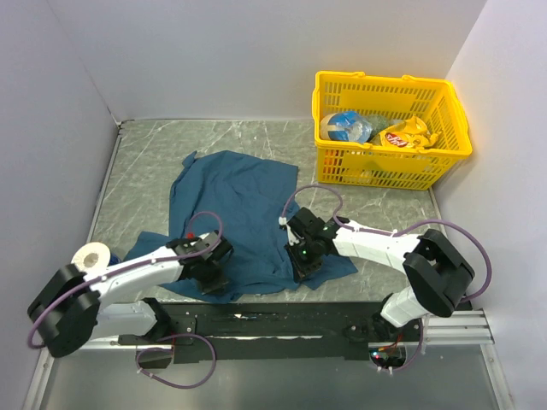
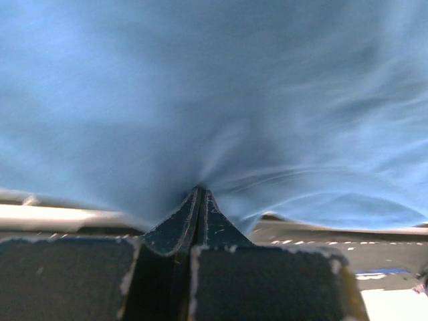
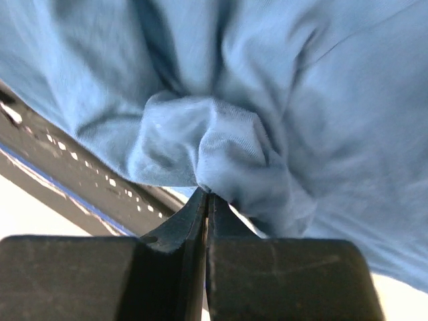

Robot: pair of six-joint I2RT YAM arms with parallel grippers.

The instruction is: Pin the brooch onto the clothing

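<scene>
Ok, left gripper and right gripper both pinched tight on shirt; basket only shows overhead.

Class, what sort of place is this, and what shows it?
Probably a robot test bench: left arm and right arm bolted at a table edge, plain white walls boxing it in, a yellow basket and a T-shirt as props.

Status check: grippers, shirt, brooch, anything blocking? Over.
Left gripper shut, pinching T-shirt at its near edge. Right gripper shut on a bunched fold. Brooch not in sight. Yellow basket stands apart, far right.
</scene>
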